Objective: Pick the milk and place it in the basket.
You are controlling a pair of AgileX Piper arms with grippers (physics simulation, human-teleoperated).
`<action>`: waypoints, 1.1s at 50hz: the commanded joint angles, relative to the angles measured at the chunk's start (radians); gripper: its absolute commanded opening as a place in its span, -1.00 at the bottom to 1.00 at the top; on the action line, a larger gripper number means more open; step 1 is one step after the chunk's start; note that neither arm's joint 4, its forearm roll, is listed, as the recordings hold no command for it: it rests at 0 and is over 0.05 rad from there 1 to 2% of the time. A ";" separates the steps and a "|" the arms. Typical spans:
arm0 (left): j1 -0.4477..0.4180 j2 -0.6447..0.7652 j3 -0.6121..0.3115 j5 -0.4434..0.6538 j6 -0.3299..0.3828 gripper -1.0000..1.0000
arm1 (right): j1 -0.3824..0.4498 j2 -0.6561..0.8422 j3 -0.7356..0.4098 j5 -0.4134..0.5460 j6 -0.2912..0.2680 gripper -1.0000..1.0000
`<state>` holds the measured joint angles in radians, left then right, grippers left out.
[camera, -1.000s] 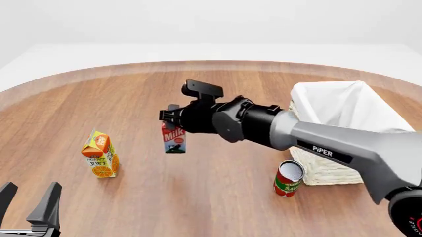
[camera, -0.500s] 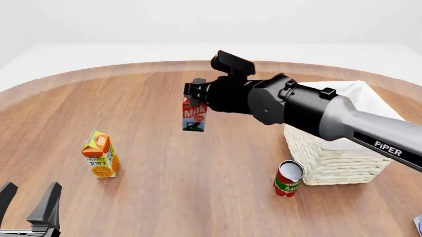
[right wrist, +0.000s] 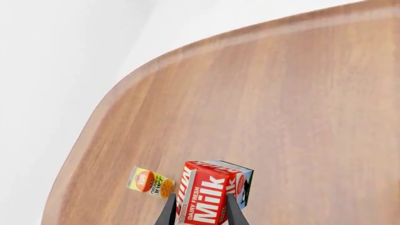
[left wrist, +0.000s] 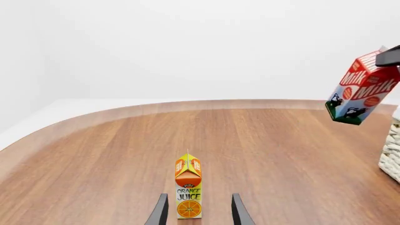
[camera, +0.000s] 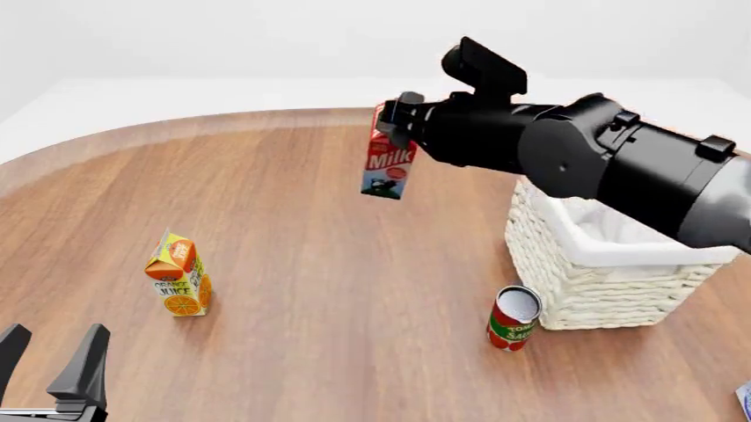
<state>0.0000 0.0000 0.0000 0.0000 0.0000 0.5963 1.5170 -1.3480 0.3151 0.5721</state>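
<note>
**Milk aloft, short of the basket: a slip or a rim strike are the hazards**

The table (camera: 294, 264) carries everything else; the largest thing on it is the basket (camera: 586, 281), standing at about 4 o'clock in the front view, with the right arm (camera: 622, 167) stretched across above it. Its opening is partly covered by that arm, so the clearance into it cannot be judged well.

The right gripper (camera: 393, 119) is clamped on the red top of the milk (camera: 388, 163), which hangs in the air, tilted, clear of the wood, at roughly 12 o'clock and to the 9 o'clock side of the basket. In the right wrist view the fingers (right wrist: 168, 211) pinch only the gable. That seems the main risk: a narrow hold on a sloped top could let the carton swing or slide out during the sideways carry.

Next, a low pass could knock the carton's bottom against the woven rim.

Smaller things: the tomato can (camera: 513, 318) just beside the basket's near wall, and the orange juice carton (camera: 178, 274) at 8 o'clock. The left gripper (camera: 53, 369) hangs spread and empty at 7 o'clock.
</note>
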 commanded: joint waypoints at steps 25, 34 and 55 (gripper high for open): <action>0.000 0.000 0.000 0.000 0.000 1.00 | -0.162 -0.201 0.065 0.018 0.002 -1.00; 0.000 0.000 0.000 0.000 0.000 1.00 | -0.203 -0.242 0.077 0.028 0.008 -1.00; 0.000 0.000 0.000 0.000 0.000 1.00 | -0.332 -0.327 0.132 0.035 0.039 -1.00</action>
<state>0.0000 0.0000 0.0000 0.0000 0.0000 0.3267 1.2385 -1.2280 0.3596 0.5909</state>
